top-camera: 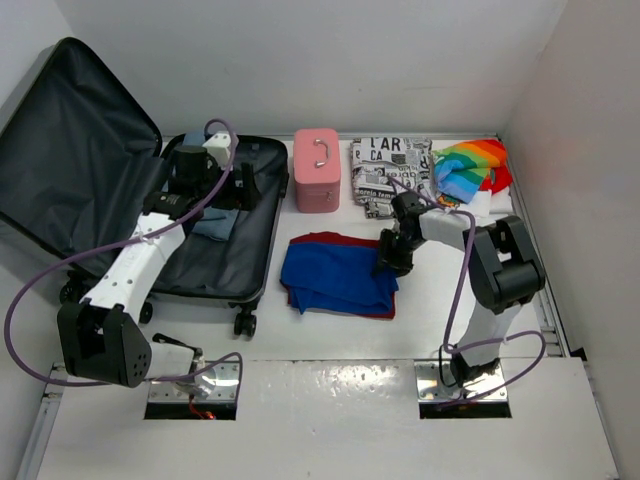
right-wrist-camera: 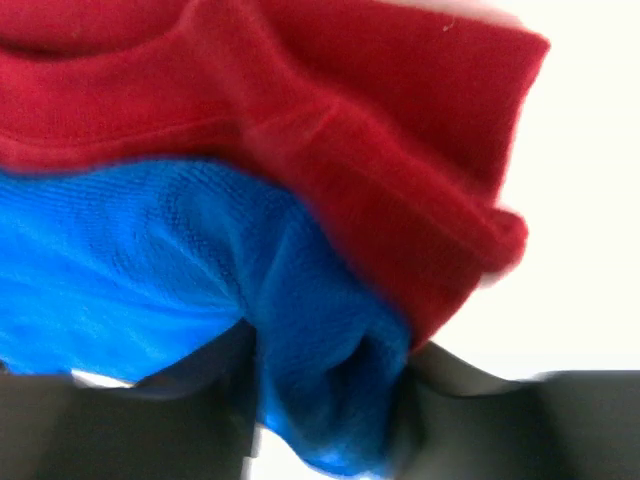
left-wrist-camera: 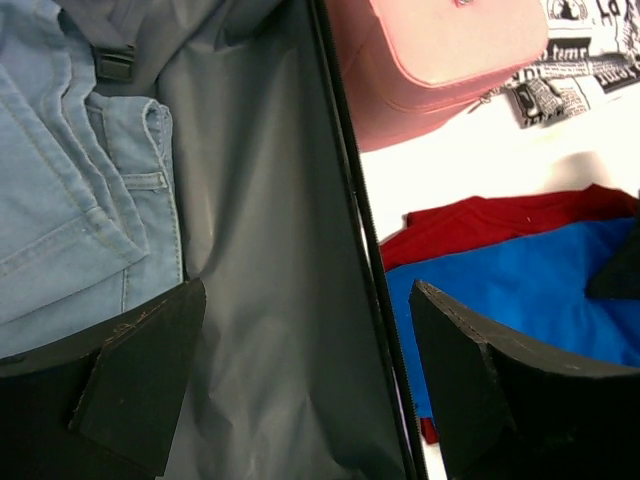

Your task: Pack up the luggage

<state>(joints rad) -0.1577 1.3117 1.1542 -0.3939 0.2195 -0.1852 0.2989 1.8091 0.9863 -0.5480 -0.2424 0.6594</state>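
Observation:
The luggage [top-camera: 255, 270] lies open at the left, its lid [top-camera: 75, 140] leaning back and its black lining [left-wrist-camera: 260, 250] showing. Folded light-blue jeans [top-camera: 212, 227] [left-wrist-camera: 70, 180] lie inside it. My left gripper [top-camera: 228, 185] [left-wrist-camera: 305, 300] hangs open over the lining near the right rim, holding nothing. A folded blue garment [top-camera: 330, 275] [right-wrist-camera: 150, 250] with a red one [right-wrist-camera: 350, 120] under it lies on the table to the right of the luggage. My right gripper [top-camera: 392, 262] [right-wrist-camera: 325, 400] sits at its right edge, with a bunched fold of blue cloth pinched between the fingers.
A small pink box case [top-camera: 317, 170] [left-wrist-camera: 440, 50] stands behind the blue garment. A black-and-white newsprint cloth [top-camera: 392, 170] and a rainbow cloth [top-camera: 475, 168] lie at the back right. White walls close the table on both sides.

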